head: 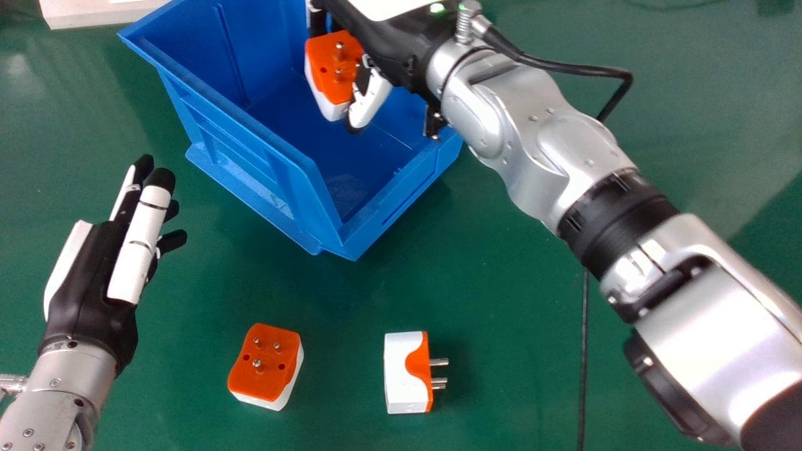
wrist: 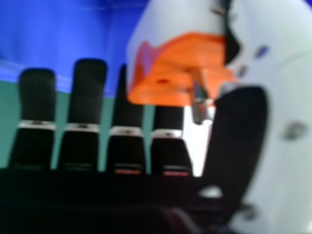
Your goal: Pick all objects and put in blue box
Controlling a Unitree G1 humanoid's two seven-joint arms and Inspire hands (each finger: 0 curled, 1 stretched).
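Note:
Over the inside of the blue box (head: 250,131), my right hand (head: 401,47) holds an orange and white plug adapter (head: 332,66) pinched between thumb and fingers. In the right hand view the adapter (wrist: 183,63) is gripped by the right hand (wrist: 129,146), its metal pins showing beside the thumb. A second adapter (head: 265,363) lies pins-up on the green table, and a third (head: 406,373) rests on its side with pins pointing right. My left hand (head: 94,275) stays at the left, open and holding nothing, its fingers straight.
The green table (head: 501,351) carries a thin black cable (head: 584,351) running right of the adapters. A pale object (head: 94,12) sits at the back left, behind the box. My right forearm crosses above the box's right rim.

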